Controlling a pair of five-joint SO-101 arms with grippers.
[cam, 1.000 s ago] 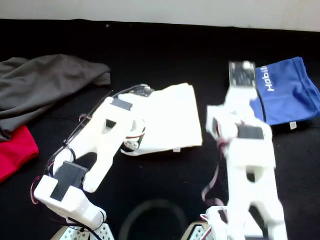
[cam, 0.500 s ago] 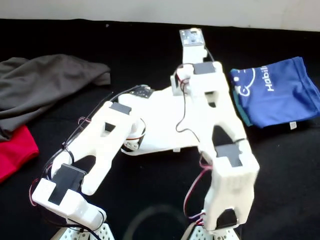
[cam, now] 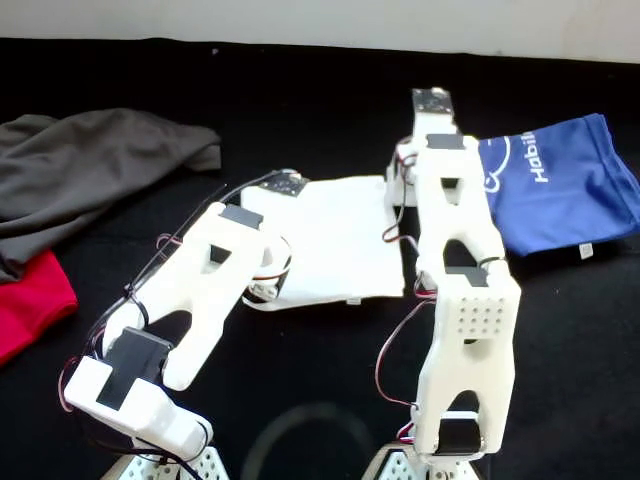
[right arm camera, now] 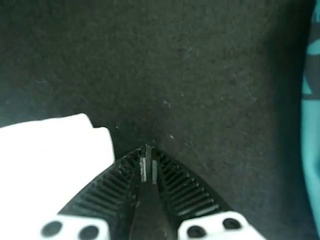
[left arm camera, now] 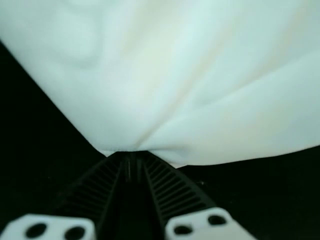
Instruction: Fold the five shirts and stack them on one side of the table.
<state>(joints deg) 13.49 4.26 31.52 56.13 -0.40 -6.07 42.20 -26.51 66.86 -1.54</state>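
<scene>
**A:** How does the left gripper (left arm camera: 132,159) stand?

**B:** Clamped on the hem of the folded white fabric shirt (left arm camera: 190,75); its ribbed black jaws meet with cloth bunched between them, and creases fan out from the pinch.

**A:** And the right gripper (right arm camera: 146,162)?

**B:** Jaws pressed together with nothing caught in them (just a thin slit at the tips); it sits low over the black cloth-covered table (right arm camera: 200,65), just beside one corner of the white shirt, with bare black cloth between that corner and a strip of blue-green fabric.

**A:** From above, where do the arms lie?

**B:** The left white plastic arm (cam: 200,290) reaches in over the white shirt's 9 o'clock edge; the right white plastic arm (cam: 462,260) stretches along its 3 o'clock edge, its wrist at about 1 o'clock from the shirt.

**A:** Where does the white shirt itself lie?

**B:** The white shirt (cam: 340,240) lies as a flat rectangle near the middle of the table (cam: 300,90); the folded blue shirt with white print (cam: 565,190) lies at 2 o'clock from it, near but apart, its 9 o'clock edge under the right arm.

**A:** The others?

**B:** A crumpled dark grey fabric shirt (cam: 90,170) spreads at 10 o'clock, well apart from the white one; a bright red fabric shirt (cam: 30,300) lies at 8 o'clock (partly cut off by the frame), touching the grey one's 6 o'clock edge.
</scene>
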